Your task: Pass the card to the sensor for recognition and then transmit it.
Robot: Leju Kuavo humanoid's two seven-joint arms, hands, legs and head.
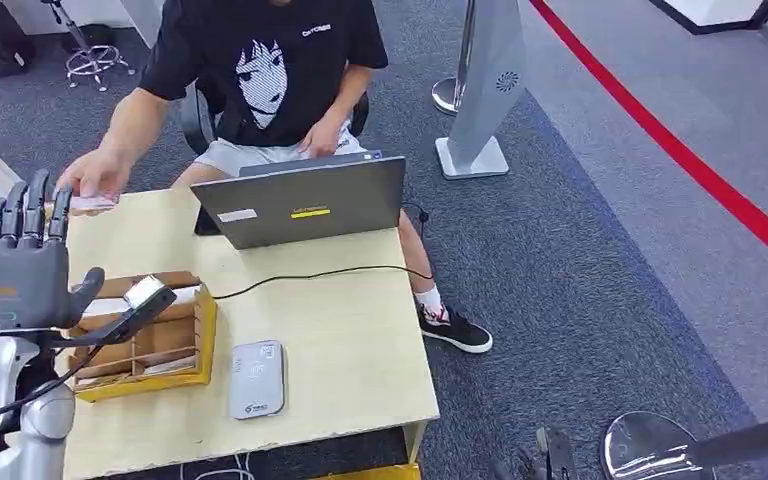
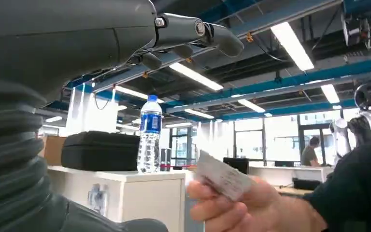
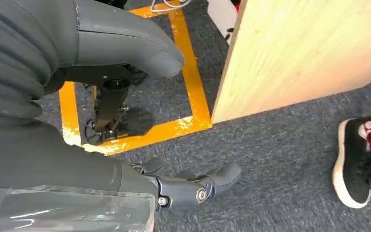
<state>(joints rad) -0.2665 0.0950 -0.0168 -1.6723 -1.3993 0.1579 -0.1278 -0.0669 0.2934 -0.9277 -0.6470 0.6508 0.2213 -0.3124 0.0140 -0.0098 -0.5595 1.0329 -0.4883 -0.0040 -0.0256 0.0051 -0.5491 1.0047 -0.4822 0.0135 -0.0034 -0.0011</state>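
The left hand (image 1: 22, 262) is raised upright at about 9 o'clock in the head view, palm turned away, fingers straight and apart, thumb out to the side — it holds nothing. In the left wrist view the same hand (image 2: 183, 36) reaches out with bare, spread fingers. Just beyond it, toward 1 o'clock from it in the head view, a person's hand (image 1: 95, 172) holds the card (image 1: 93, 202) over the far left corner of the table (image 1: 350, 350), close to the robot's fingertips but apart from them. The left wrist view shows that card (image 2: 221, 176) pinched in the person's hand (image 2: 241, 208), tilted.

The right hand (image 3: 193, 186) hangs low beside the table (image 3: 309, 48) over grey carpet, its fingers loosely extended with nothing in them.

At 3 o'clock of the raised hand in the head view sits a yellow compartment box (image 1: 150, 345) with cards or papers in its slots, a small black device on a stalk (image 1: 140, 300) leaning over it. Further at 4 o'clock lies the flat grey sensor (image 1: 256, 378) on the tabletop. An open laptop (image 1: 300, 200) stands at 2 to 3 o'clock, a black cable (image 1: 320, 272) trailing from it — the seated person in a black shirt (image 1: 260, 60) sits behind it
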